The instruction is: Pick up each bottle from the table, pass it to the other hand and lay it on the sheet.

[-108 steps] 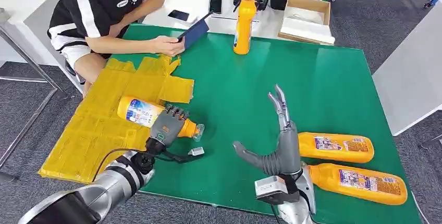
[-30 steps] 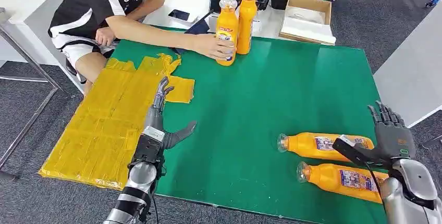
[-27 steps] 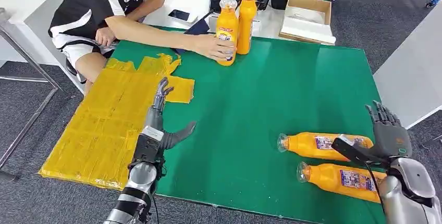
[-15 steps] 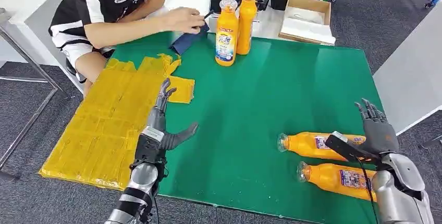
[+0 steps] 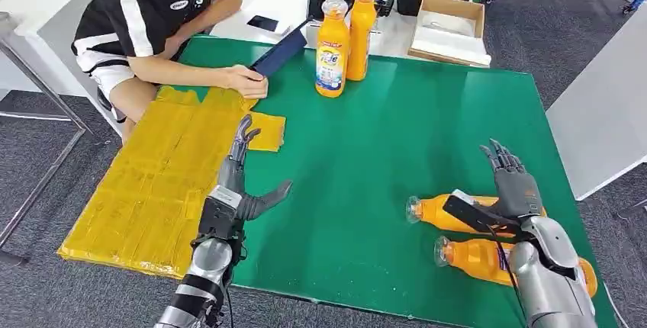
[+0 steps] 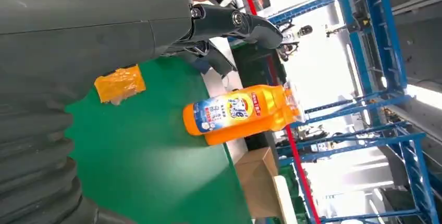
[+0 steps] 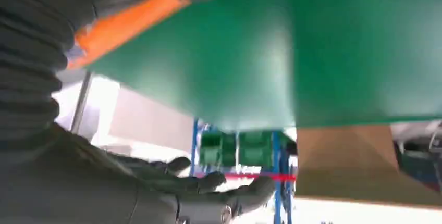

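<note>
label on front standing bottle [image 5: 332, 49]: print present, not readable | lying bottles' [image 5: 435, 211] labels hidden | person's shirt [image 5: 156, 0] badge: too small to read | no legible text

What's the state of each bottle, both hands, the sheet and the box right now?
Two orange plastic bottles at the far edge: upright, capped, side by side.
Orange bottle nearer the table's middle: lying flat, partly behind the right hand.
Orange bottle at the near edge: lying flat.
Left hand: open, holds nothing.
Right hand: open, above the lying bottles.
Yellow sheet: spread flat, no bottle on it.
Cardboard box: open.
</note>
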